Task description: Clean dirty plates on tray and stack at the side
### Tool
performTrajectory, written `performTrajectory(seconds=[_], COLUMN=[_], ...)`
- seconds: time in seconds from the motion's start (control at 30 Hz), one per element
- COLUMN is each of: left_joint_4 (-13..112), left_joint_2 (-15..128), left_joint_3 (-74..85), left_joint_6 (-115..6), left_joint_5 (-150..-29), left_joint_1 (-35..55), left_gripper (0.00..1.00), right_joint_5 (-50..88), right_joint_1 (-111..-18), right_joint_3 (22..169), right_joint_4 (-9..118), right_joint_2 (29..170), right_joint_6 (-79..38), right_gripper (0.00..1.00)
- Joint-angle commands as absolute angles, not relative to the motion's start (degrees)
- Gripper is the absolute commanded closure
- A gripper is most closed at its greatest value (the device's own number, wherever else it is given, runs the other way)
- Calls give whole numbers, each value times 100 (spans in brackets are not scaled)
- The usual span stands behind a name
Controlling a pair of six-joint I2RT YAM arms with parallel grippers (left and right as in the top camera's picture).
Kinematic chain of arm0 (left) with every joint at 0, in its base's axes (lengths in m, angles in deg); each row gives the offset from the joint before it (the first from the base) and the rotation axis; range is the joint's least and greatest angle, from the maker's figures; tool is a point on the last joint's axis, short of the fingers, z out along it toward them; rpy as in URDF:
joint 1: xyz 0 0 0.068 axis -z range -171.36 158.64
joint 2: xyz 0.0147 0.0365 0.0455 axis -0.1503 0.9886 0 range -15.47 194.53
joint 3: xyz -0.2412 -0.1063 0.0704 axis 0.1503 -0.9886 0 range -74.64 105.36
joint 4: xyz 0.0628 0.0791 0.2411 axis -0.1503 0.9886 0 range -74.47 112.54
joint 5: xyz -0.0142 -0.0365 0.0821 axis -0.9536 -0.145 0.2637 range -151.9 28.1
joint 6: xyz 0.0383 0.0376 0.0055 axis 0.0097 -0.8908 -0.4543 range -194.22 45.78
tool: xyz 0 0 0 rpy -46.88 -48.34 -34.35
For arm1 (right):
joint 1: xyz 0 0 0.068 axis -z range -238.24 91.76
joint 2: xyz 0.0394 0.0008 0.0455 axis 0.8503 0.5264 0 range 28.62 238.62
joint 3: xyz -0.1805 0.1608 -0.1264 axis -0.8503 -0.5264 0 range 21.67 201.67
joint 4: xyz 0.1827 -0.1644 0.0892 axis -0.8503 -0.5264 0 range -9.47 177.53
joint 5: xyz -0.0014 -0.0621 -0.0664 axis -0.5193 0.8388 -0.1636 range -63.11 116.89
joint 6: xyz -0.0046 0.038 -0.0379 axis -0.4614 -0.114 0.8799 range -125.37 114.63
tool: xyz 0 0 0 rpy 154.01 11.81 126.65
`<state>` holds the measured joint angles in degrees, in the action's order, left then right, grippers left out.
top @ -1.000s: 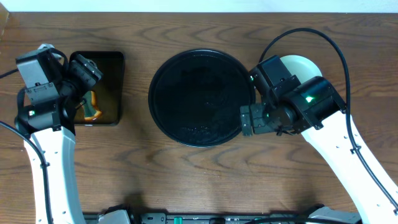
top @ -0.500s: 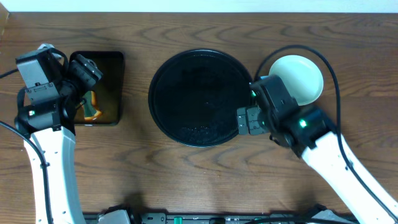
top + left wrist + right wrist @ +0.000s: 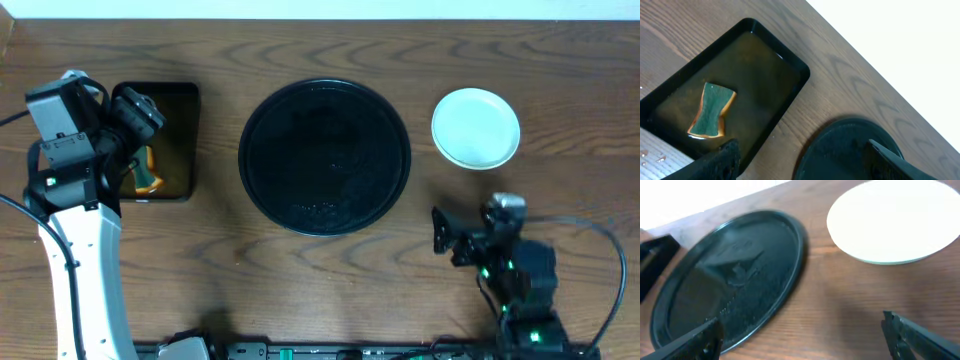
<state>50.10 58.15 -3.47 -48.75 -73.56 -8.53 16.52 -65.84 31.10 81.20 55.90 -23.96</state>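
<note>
We see a strip of bare table (image 3: 422,185) between the round tray (image 3: 325,157) and the pale plate (image 3: 476,127); the two do not touch. The round tray's whole face lies open from above, and there is open wood beyond the plate and to its right. Our right arm (image 3: 505,265) sits near the front edge, in front of the plate and apart from it, taking up that front-right corner. Our left arm (image 3: 75,160) hangs over the rectangular tray (image 3: 175,100), covering its left part and crowding the sponge (image 3: 148,178). Another bare strip runs between the two trays.
</note>
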Motion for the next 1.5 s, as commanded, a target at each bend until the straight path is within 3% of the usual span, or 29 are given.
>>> performTrajectory(seconds=[0.0, 0.17, 0.43, 0.9, 1.47], left_joint_4=[5025, 5025, 5025, 5025, 5025], left_joint_2=[5826, 5826, 5826, 5826, 5826], left_joint_3=[-283, -283, -283, -283, -283], left_joint_6=[-4868, -4868, -4868, -4868, -4868], left_joint_5=[-7345, -7345, -7345, -7345, -7345], left_joint_1=[-881, -881, -881, -881, -881], left_gripper=[21, 21, 21, 21, 21], right_joint_5=[1162, 1337, 1510, 2242, 2190], right_joint_1=[-6378, -6105, -5355, -5685, -5679], right_joint_3=[2277, 2198, 2198, 2198, 2198], right_joint_4=[8579, 8448, 8431, 8350, 8365], right_joint_2=[4377, 3379, 3044, 2889, 2889], right_joint_6=[-2334, -1939, -1639, -158, -144], right_gripper=[1, 1, 1, 1, 1])
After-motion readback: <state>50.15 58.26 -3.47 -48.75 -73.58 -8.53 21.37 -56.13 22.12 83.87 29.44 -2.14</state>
